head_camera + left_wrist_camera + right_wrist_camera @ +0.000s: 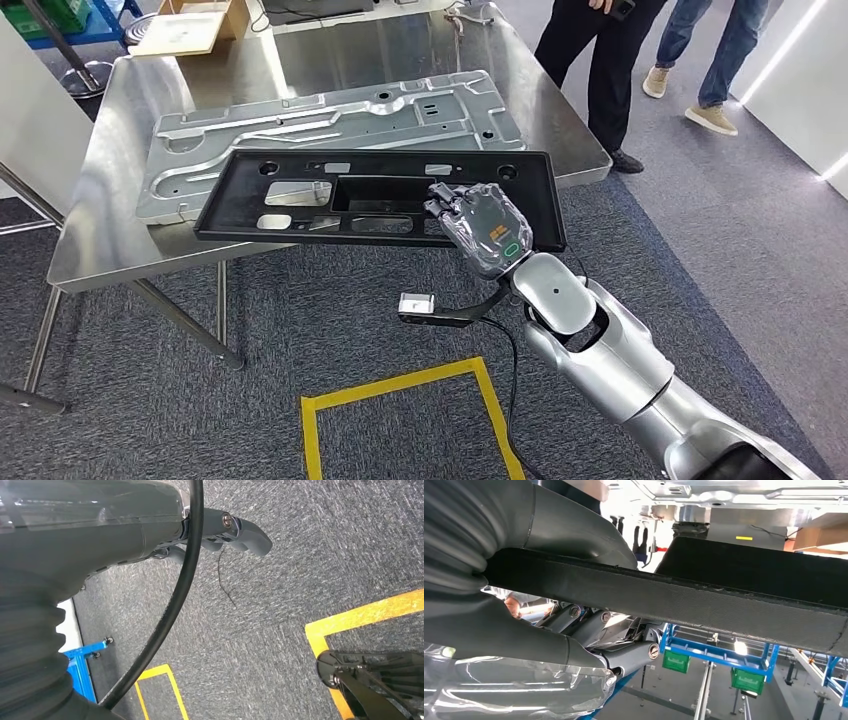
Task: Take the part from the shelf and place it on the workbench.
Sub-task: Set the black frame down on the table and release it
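A long black plastic panel (520,200) with several cutouts is the part. My right hand (480,225) grips it at its near edge, towards its right end. The panel lies flat over the steel workbench (330,60), partly covering a stamped metal sheet (330,120), and its near edge overhangs the bench front. I cannot tell whether it touches the sheet. The fingers of my right hand (574,525) lie over the panel's edge (724,605) and the thumb sits beneath. My left hand (235,527) hangs above the carpet and holds nothing.
Two people stand at the bench's far right corner, one in dark trousers (600,60), one in jeans (720,50). A cardboard box (200,20) sits at the bench's back left. A yellow tape square (400,385) marks the carpet in front of me.
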You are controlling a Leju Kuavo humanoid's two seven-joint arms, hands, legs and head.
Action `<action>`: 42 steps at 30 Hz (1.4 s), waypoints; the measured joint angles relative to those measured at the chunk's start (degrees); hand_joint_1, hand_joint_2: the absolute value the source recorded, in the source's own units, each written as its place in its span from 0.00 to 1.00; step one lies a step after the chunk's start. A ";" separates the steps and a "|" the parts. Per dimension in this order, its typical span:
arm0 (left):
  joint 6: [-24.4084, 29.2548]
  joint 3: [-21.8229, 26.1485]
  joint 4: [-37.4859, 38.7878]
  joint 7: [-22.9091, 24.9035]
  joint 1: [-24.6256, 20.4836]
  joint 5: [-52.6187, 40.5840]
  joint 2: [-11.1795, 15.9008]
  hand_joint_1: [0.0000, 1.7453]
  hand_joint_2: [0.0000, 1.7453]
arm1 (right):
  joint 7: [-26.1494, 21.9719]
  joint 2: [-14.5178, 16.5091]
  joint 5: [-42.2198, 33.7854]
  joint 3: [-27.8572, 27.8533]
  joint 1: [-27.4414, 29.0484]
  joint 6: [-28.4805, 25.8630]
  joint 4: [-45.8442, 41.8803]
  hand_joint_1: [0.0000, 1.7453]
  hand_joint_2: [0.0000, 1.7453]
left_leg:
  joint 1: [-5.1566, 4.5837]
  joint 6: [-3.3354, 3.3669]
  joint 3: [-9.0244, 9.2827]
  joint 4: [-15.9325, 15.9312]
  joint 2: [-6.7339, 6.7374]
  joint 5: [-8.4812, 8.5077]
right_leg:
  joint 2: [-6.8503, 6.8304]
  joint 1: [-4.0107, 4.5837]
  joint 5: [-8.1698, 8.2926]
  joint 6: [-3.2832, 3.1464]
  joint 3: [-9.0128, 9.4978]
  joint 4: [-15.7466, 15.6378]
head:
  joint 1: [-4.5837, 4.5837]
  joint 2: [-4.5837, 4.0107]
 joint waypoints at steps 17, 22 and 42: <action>0.19 -0.50 0.27 -0.18 -0.16 0.29 0.28 0.00 1.00 | -0.02 0.03 0.04 0.05 0.02 -0.01 0.68 0.97 1.00 | 3.17 -3.84 2.86 -1.11 0.57 -1.78 | 0.04 -3.16 0.21 3.26 -1.58 1.35 | -0.01 0.00; 0.15 -0.51 0.26 -0.19 -0.34 0.37 0.02 0.00 1.00 | -0.02 0.10 0.04 0.08 -0.14 0.01 0.75 0.97 1.00 | 3.20 -3.40 0.68 5.06 0.46 -5.52 | 0.76 -2.25 -1.07 0.13 -0.87 1.82 | -0.06 0.00; 0.09 -0.72 0.37 -0.52 0.01 1.14 -0.07 0.00 1.00 | -0.76 0.26 -0.86 0.46 -0.47 0.19 1.34 0.97 1.00 | -1.30 3.70 0.93 -0.15 -0.93 -0.14 | 0.57 -0.47 -5.36 1.79 -6.39 13.41 | -0.03 0.00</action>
